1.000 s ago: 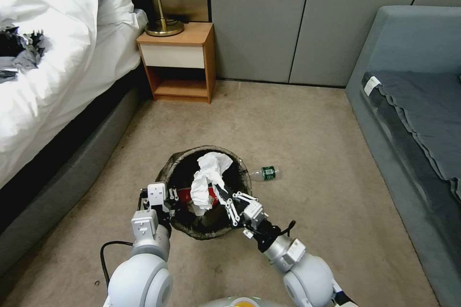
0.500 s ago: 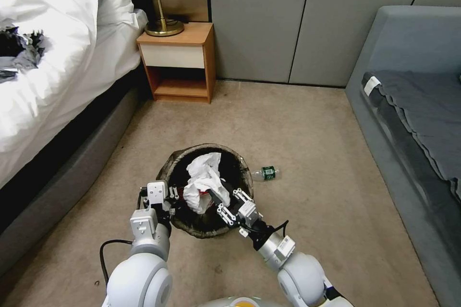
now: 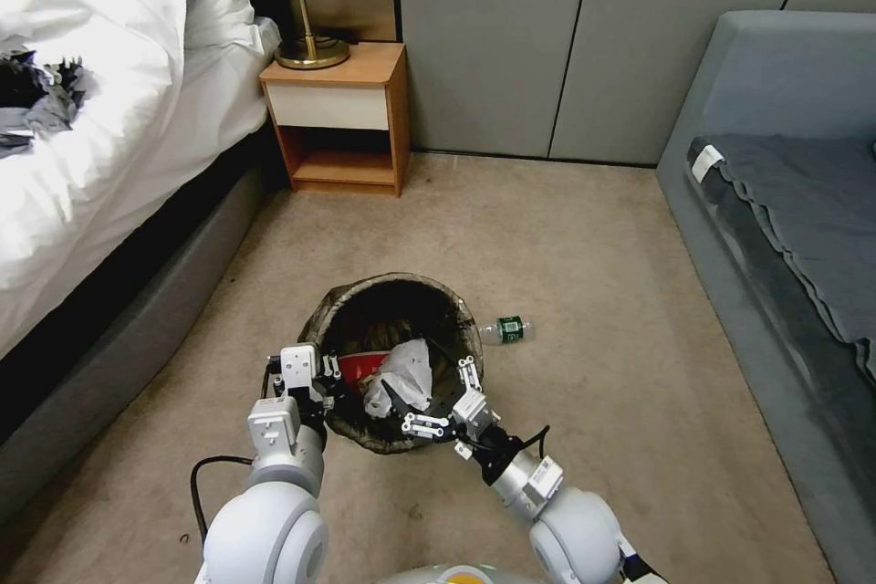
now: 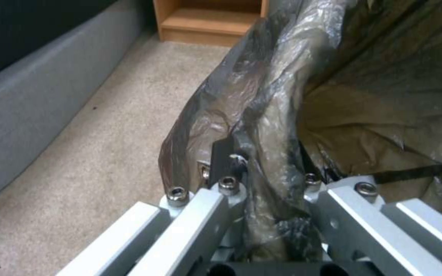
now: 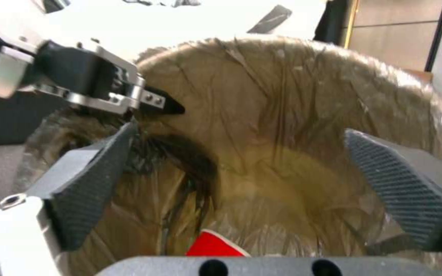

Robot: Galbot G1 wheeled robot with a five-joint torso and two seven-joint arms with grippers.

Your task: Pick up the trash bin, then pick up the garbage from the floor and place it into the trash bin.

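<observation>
The trash bin (image 3: 344,303), lined with a dark crinkled bag, stands on the floor (image 3: 566,255) in front of me. My left gripper (image 3: 317,380) is shut on its near-left rim, and the left wrist view shows the left gripper (image 4: 262,168) pinching the bag-covered rim (image 4: 262,96). My right gripper (image 3: 431,388) is open over the near rim, and the right gripper (image 5: 246,180) holds nothing. Crumpled white tissue (image 3: 407,372) and a red packet (image 3: 360,368) lie inside the bin. A clear bottle with a green label (image 3: 505,329) lies on the carpet, right of the bin.
A bed with white bedding (image 3: 100,109) runs along the left. A wooden nightstand (image 3: 339,119) with a brass lamp (image 3: 310,46) stands at the back. A grey sofa (image 3: 785,201) lines the right. Open carpet lies between them.
My right gripper has drawn back and down toward the bin's near rim and opened. The white tissue it held has dropped into the bin. The left gripper has kept its hold.
</observation>
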